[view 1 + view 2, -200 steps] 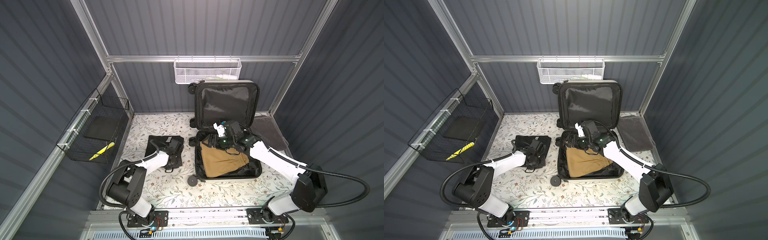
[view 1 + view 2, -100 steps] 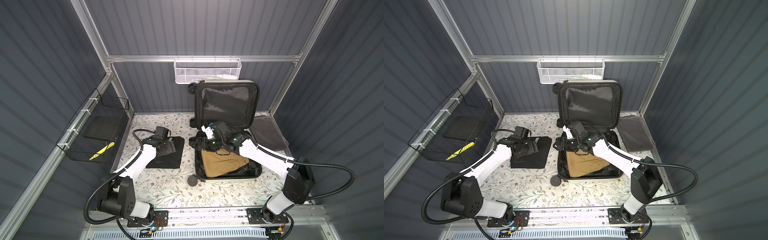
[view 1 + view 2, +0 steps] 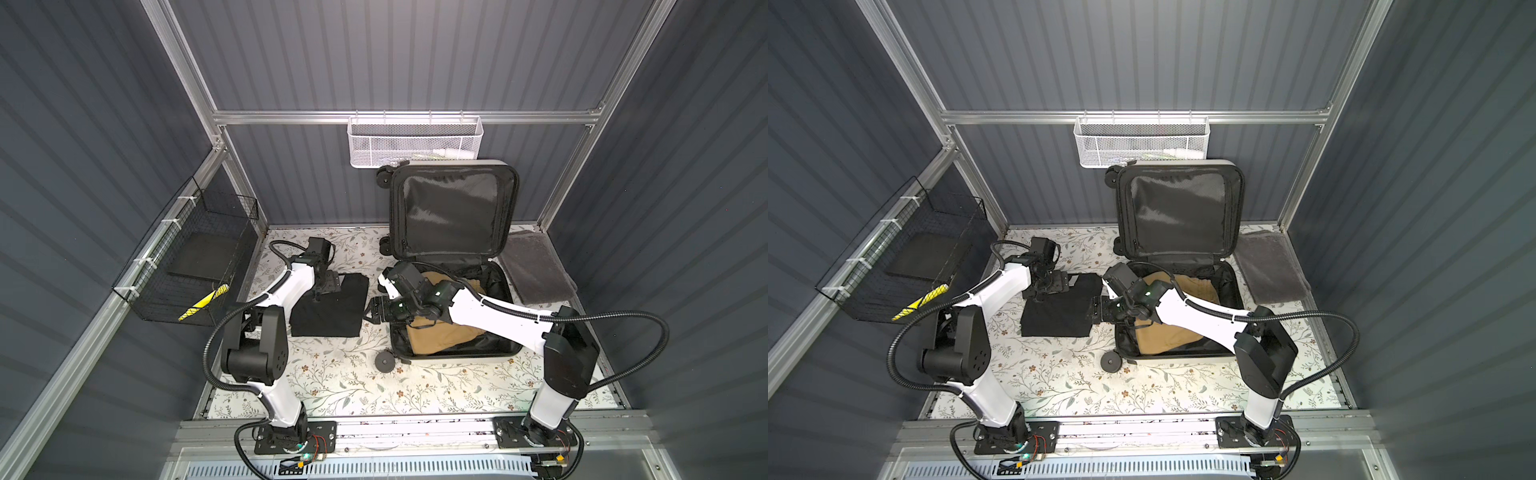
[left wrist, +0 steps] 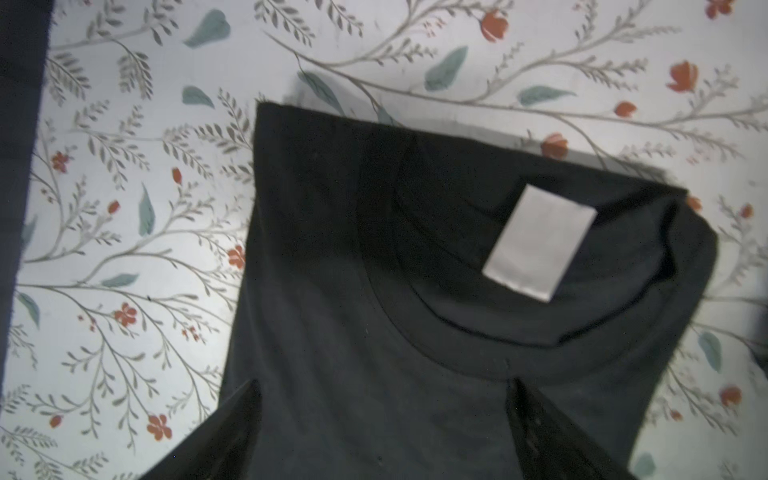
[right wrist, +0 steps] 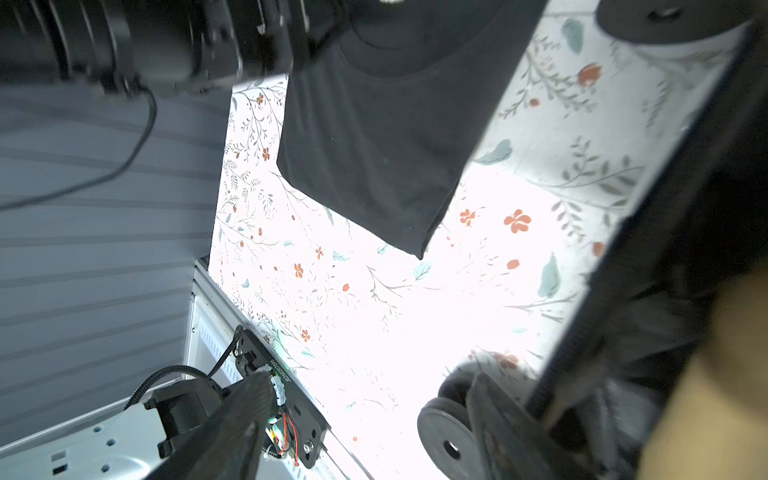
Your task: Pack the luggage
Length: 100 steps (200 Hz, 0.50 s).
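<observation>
Under the left claw [image 3: 329,284], a folded black shirt [image 3: 328,318] lay ready for lifting.
Both claws stood spread and empty: the left above the collar end, the right claw [image 3: 374,311] just beside the shirt's edge nearest the suitcase [image 3: 451,212]. Behind the right claw the suitcase lay open, lid upright, tan clothes [image 3: 440,338] in its lower half. A good lift would likely pinch both ends together, low on the fabric, keep the fold flat, and clear the rim before lowering.

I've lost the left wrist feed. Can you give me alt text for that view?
A folded black T-shirt with a white neck label lies on the floral table cover. The left gripper is open over it, holding nothing.
</observation>
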### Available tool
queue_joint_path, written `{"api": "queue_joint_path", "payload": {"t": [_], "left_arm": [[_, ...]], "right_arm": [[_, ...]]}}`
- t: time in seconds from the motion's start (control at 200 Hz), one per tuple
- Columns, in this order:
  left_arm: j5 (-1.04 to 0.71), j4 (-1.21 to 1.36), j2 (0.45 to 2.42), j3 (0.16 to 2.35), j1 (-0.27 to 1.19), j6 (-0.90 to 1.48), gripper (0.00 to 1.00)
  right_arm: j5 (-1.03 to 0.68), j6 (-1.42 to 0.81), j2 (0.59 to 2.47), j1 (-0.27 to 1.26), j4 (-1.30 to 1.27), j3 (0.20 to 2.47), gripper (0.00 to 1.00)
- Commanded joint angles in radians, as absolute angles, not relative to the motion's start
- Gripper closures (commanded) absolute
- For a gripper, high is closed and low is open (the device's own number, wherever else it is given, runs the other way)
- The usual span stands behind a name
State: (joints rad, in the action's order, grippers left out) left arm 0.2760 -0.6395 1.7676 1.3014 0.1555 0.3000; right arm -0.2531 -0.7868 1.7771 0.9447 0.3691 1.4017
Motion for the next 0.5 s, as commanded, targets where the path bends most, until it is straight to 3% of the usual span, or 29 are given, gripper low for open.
{"api": "queue_joint_path", "payload": {"t": [0.0, 0.495], "left_arm": [[0.323, -0.622, 1.808, 1.339, 0.124, 0.253, 0.08], [0.36, -0.53, 1.939, 1.433, 0.055, 0.183, 0.08]], "right_arm": [[-0.202, -0.833, 1.814, 0.978, 0.383, 1.453, 0.25], [-0.105, -0.981, 1.966, 1.038, 0.394, 1.495, 0.35]]}}
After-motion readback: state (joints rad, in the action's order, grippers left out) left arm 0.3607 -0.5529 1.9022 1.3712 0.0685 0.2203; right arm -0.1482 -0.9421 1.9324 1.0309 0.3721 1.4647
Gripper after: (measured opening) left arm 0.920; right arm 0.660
